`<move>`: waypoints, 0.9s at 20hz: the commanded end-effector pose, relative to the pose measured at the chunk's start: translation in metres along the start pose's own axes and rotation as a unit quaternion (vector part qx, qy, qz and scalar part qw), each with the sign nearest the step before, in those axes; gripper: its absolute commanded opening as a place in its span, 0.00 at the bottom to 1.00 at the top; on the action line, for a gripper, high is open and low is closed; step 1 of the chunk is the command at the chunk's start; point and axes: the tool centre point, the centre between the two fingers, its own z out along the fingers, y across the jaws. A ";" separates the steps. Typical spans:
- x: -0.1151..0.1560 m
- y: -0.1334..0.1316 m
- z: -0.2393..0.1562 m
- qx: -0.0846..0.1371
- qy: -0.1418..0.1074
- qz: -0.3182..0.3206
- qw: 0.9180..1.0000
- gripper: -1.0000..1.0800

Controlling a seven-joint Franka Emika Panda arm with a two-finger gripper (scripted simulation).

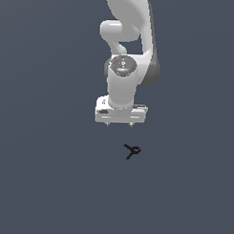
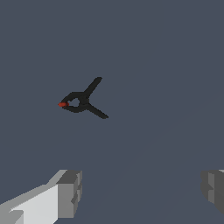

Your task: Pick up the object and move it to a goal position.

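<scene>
The object is a tiny black clamp (image 1: 132,150) with thin splayed prongs and a small red dot, lying on the dark grey floor. In the exterior view my gripper (image 1: 119,124) hangs above it, a little toward that view's left, well clear of it. The two short fingertips (image 1: 107,124) point down and stand wide apart, with nothing between them. In the wrist view the clamp (image 2: 81,103) lies ahead of the open gripper (image 2: 142,192), off the line between the two grey fingers (image 2: 70,192).
The white arm (image 1: 126,38) rises behind the gripper toward the top of the exterior view. Plain dark grey floor (image 1: 45,183) surrounds the clamp. No goal marker shows in either view.
</scene>
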 end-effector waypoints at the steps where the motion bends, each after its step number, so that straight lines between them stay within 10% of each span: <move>1: 0.000 0.000 0.000 0.000 0.000 0.000 1.000 0.96; 18: -0.001 -0.026 0.006 0.014 -0.011 0.001 1.000 0.96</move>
